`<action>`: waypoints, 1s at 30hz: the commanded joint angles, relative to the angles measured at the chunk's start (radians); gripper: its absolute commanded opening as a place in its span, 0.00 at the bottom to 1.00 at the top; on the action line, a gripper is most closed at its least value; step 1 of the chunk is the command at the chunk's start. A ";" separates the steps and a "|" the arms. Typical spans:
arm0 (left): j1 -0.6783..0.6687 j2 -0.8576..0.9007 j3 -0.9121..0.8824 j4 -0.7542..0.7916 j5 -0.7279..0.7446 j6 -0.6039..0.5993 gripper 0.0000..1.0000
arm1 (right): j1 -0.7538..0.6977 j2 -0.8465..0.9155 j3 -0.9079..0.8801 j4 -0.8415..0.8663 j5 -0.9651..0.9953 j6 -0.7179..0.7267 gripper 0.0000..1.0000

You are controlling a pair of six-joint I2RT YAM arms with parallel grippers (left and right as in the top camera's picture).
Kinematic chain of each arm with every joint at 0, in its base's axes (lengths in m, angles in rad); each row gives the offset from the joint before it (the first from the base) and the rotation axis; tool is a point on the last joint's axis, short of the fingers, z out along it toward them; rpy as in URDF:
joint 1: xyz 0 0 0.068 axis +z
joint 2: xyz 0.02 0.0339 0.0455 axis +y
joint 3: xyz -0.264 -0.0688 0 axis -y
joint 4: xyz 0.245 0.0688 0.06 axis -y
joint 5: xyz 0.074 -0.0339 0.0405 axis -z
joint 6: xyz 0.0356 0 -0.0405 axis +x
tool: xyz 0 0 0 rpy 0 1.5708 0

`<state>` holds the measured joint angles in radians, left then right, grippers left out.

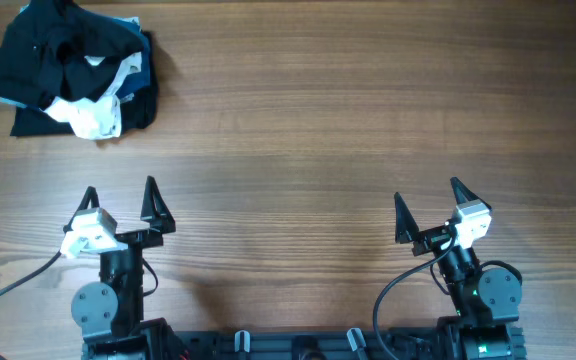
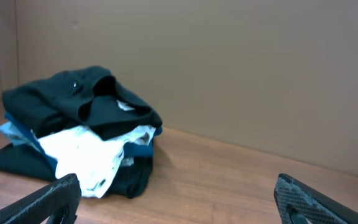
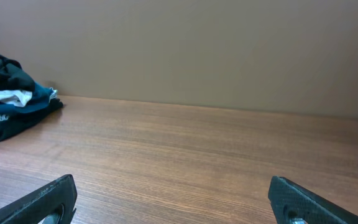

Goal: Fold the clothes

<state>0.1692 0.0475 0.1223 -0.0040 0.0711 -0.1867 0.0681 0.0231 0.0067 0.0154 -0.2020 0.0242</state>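
left gripper (image 1: 119, 186), right gripper (image 1: 427, 189): jaws wide | clothes (image 1: 68, 65) heaped far-left | wall (image 3: 197, 50): wrist views only

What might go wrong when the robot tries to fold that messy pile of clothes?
The clothes lie tangled in one heap, so the open left gripper might pinch several at once, not just the black shirt on top. The heap sits at the far left corner of the table, a long way from the open right gripper, so that arm may struggle to reach and help.
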 commanded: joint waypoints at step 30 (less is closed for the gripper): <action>-0.095 -0.045 -0.117 -0.071 -0.061 -0.008 1.00 | -0.004 -0.005 -0.002 0.003 -0.012 0.002 1.00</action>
<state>0.0792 0.0135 0.0101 -0.0711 0.0124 -0.1898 0.0681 0.0231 0.0067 0.0158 -0.2016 0.0242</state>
